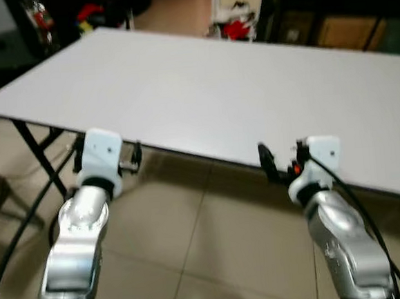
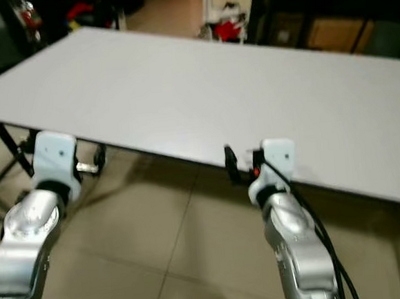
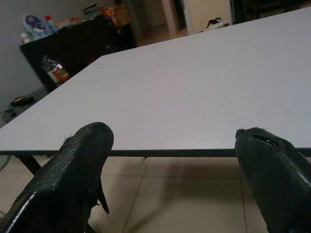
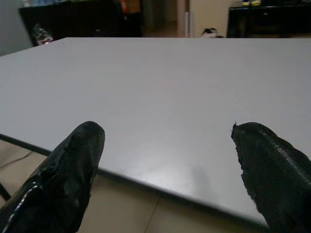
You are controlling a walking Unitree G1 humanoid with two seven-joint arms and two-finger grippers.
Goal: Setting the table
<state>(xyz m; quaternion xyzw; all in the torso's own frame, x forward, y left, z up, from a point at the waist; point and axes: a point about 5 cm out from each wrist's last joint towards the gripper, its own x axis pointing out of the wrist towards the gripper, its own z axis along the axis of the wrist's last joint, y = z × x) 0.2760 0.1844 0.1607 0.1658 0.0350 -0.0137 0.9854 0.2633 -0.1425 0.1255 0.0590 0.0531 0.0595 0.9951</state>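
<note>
while both arms are raised toward the near edge of the white folding table (image 1: 202, 94), neither holds anything, which suits an approach before any setting begins. the left gripper (image 3: 175, 160) sits just short of the edge, at about 8 o'clock in the head view, its fingers (image 3: 82, 160) spread wide with nothing between them, aimed level across the tabletop. the right gripper (image 4: 170, 160) is at about 3 to 4 o'clock in the head view, at the rim or just over it, equally wide open and empty, also looking flat along the surface. i judge they are kept level and parted so the wrist cameras can see over the tabletop and the arms are ready for a first grasp. no plates, cutlery or cups are on the tabletop, so the task looks barely started. a dark cabinet (image 3: 73, 43) with bottles stands beyond the table at about 11 o'clock, and red-and-white clutter (image 1: 235, 25) lies on the tiled floor (image 1: 215, 252) past the far edge at 12 o'clock.
</note>
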